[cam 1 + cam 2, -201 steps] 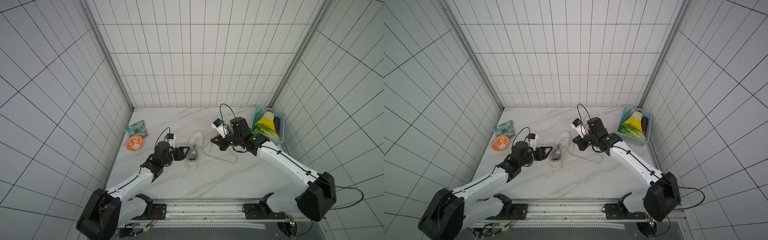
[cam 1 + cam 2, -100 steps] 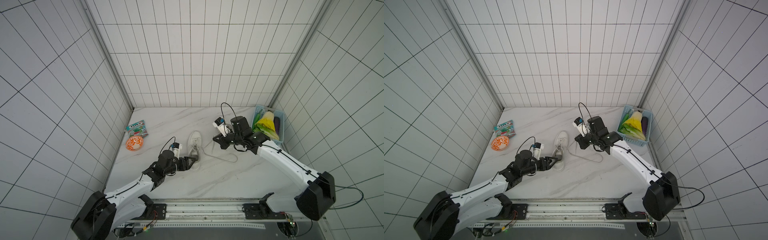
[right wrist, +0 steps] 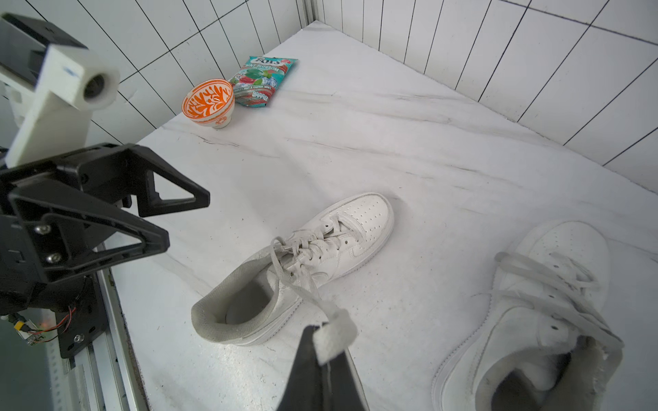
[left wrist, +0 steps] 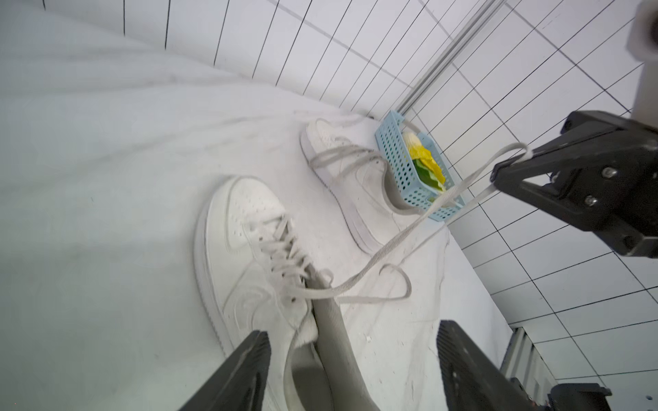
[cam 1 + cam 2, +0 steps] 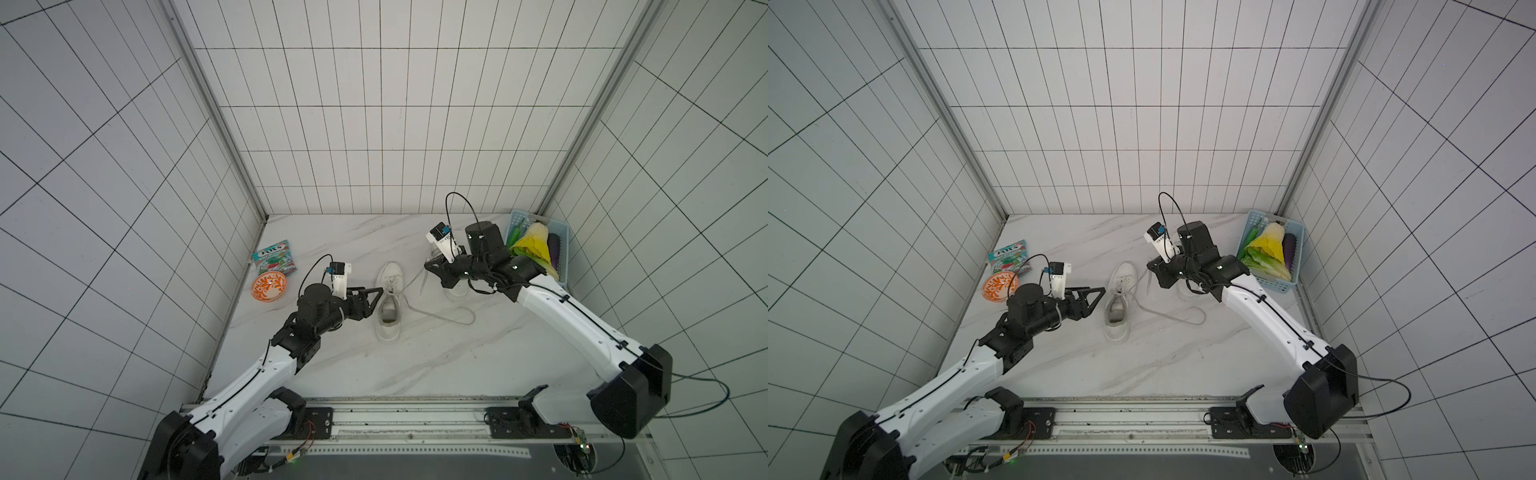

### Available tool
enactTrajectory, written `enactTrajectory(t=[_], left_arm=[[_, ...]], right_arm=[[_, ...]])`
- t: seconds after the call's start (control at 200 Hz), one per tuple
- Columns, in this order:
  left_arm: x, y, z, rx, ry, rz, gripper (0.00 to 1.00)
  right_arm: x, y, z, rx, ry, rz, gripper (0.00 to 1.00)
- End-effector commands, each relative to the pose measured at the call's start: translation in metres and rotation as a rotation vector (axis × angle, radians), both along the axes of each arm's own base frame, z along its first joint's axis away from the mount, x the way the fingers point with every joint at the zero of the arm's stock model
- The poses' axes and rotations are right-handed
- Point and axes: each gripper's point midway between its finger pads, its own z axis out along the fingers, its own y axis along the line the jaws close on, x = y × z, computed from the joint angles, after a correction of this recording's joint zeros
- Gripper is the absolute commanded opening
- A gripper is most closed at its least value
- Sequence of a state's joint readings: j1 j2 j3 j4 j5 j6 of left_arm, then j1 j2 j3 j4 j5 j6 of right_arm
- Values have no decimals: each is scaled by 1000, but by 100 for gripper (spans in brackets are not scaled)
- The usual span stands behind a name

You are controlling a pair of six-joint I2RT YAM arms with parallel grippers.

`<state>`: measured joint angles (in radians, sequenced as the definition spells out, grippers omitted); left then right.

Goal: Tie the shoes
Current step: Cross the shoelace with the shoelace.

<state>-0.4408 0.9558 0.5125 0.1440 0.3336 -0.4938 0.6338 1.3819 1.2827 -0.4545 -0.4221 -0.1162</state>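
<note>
The robot is working on the first part of tying: getting hold of both laces of one shoe. The middle shoe is standing flat on the desk between the two arms, with its toe pointing to the back wall. The other shoe is sitting near it, partly under the right arm. Its laces are lying loose over its top, so it looks like it is waiting its turn. The right jaws are pinching shut on one lace of the middle shoe and are holding it up in the air, off to the side. The left jaws are standing wide and are holding nothing. They are hanging just beside the middle shoe, near its opening, on the side away from the right arm. The second lace is lying in a loose loop on the desk, on the far side of the shoe from the left jaws. I think the next move is asking the left jaws to reach across, go down to that loop and pinch it. They should not bump the shoe or catch the lifted lace, so the two laces can then be crossed
</note>
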Motion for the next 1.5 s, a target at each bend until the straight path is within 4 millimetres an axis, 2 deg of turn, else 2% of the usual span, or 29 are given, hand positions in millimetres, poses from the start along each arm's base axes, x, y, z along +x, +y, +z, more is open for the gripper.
enactTrajectory(t=[0.0, 0.165, 0.35, 0.55, 0.63, 0.85, 0.95, 1.104, 1.309, 1.399, 1.494], left_arm=[[10, -15, 22, 55, -169, -105, 74], [22, -54, 20, 70, -160, -315, 74], [34, -86, -8, 107, -119, -420, 73], [34, -107, -28, 132, -70, -501, 60], [36, -110, -33, 136, -60, -503, 53], [40, -113, -31, 125, -52, -506, 17], [41, -109, -29, 122, -48, -490, 1], [49, -84, -15, 39, -20, -407, 0], [55, -58, -7, -36, 33, -345, 0], [60, -52, -7, -71, 79, -327, 0], [63, -48, -8, -113, 132, -324, 0]], right_arm=[[3, 6, 15, 25, -13, 38, 0], [5, 10, 23, 43, -21, 50, 0], [5, 9, 33, 55, -39, 44, 0], [3, 9, 42, 72, -45, 44, 0], [2, 9, 43, 77, -45, 45, 0], [5, 6, 43, 68, -54, 23, 0], [11, 2, 40, 52, -57, -7, 0], [40, -11, 19, 2, 1, -135, 0], [87, -5, -46, -162, 75, -214, 2], [113, -4, -73, -212, 101, -272, 10], [139, -20, -94, -259, 138, -387, 27]])
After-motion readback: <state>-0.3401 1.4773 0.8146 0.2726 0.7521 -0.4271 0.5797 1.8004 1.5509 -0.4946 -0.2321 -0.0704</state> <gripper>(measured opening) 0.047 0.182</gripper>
